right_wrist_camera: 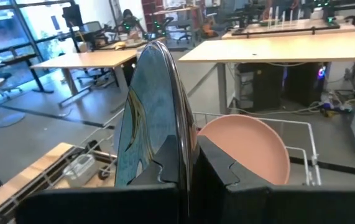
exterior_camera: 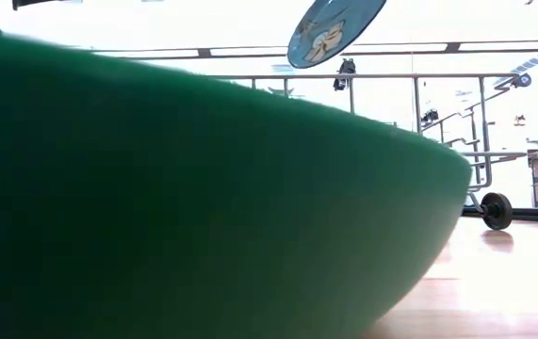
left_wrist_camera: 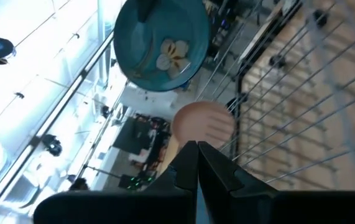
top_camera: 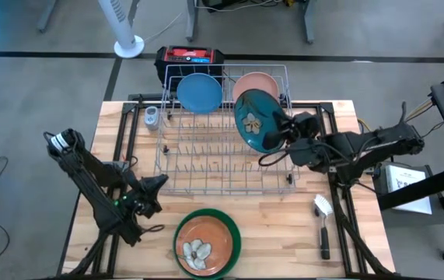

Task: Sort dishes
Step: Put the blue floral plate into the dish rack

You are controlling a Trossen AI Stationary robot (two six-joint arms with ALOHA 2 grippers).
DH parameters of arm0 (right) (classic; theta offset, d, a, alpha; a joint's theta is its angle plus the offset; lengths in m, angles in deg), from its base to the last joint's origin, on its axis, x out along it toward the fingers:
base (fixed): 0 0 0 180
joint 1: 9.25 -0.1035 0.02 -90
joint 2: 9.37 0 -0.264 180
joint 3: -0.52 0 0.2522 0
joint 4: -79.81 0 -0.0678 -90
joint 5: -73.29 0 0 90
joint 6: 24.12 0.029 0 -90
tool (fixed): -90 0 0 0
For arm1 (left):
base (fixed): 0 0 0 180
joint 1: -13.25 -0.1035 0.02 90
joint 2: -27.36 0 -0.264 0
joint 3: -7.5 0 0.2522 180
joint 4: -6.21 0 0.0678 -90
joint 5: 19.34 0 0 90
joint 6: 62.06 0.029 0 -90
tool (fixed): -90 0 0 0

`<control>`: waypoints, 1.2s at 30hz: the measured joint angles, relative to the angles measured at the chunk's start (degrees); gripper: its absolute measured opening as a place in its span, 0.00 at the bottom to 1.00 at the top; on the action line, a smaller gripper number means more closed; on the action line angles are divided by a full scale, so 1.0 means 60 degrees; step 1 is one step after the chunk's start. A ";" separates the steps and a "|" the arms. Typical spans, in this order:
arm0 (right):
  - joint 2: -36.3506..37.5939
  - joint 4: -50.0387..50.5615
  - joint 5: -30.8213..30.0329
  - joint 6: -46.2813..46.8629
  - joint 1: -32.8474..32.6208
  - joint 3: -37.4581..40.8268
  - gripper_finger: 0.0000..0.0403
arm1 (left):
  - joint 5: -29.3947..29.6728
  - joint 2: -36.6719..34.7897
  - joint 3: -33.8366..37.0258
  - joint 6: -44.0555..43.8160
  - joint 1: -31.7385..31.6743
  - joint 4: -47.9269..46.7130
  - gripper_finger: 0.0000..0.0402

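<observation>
Over the grey wire rack (top_camera: 206, 159) my right gripper (top_camera: 285, 129) holds a teal plate with a pale flower pattern (top_camera: 254, 120), which also shows in the low view (exterior_camera: 334, 28) and the left wrist view (left_wrist_camera: 158, 43). A light blue plate (top_camera: 199, 92) and a pale pink plate (top_camera: 262, 82) stand on edge in the rack's far row. Near the front edge an orange-brown plate (top_camera: 204, 247) lies inside a green plate (top_camera: 234, 233). My left gripper (top_camera: 156, 187) is shut on nothing, beside the rack's near left corner. My right gripper pinches the teal plate's rim (right_wrist_camera: 178, 140) between its two fingers, one finger (right_wrist_camera: 158, 169) on each face. The fingers come about level from the table's right. The plate stands on edge, somewhat tilted, lifted clear above the rack.
A black-handled, white-headed brush (top_camera: 323, 222) lies near the table's right front. A small grey object (top_camera: 152, 117) sits left of the rack, and a red-and-black box (top_camera: 190, 56) stands behind it. The green plate (exterior_camera: 203, 188) fills most of the low view.
</observation>
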 joint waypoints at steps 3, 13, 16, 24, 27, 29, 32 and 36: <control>0.0035 0.0136 0.0088 -0.0054 0.0180 0.0000 0.02 | -0.0002 -0.0363 0.0000 0.0557 -0.0258 -0.0001 0.00; 0.0178 0.1404 0.0690 0.0568 0.1242 0.0000 0.02 | -0.0006 -0.1441 0.0095 0.1604 -0.0934 -0.0001 0.00; 0.0175 0.1513 0.0968 0.0578 0.1632 0.0000 0.02 | -0.0009 -0.1849 0.0392 0.1672 -0.1092 0.0003 0.00; 0.0146 0.2151 0.1180 0.0602 0.2272 0.0000 0.02 | -0.0031 -0.2736 0.0828 0.1433 -0.1434 0.0010 0.00; 0.0174 0.2728 0.1282 0.0947 0.2427 0.0000 0.02 | -0.0031 -0.3029 0.0794 0.1251 -0.1694 0.0025 0.00; 0.0175 0.3091 0.1394 0.1264 0.2513 0.0000 0.02 | -0.0028 -0.3208 0.0794 0.1143 -0.1837 0.0039 0.00; 0.0126 0.3862 0.1436 0.1787 0.2556 0.0000 0.02 | -0.0028 -0.3371 0.0794 0.1027 -0.2017 0.0047 0.00; 0.0123 0.4698 0.1640 0.2556 0.2587 0.0000 0.02 | -0.0028 -0.3431 0.0794 0.0995 -0.2108 0.0080 0.00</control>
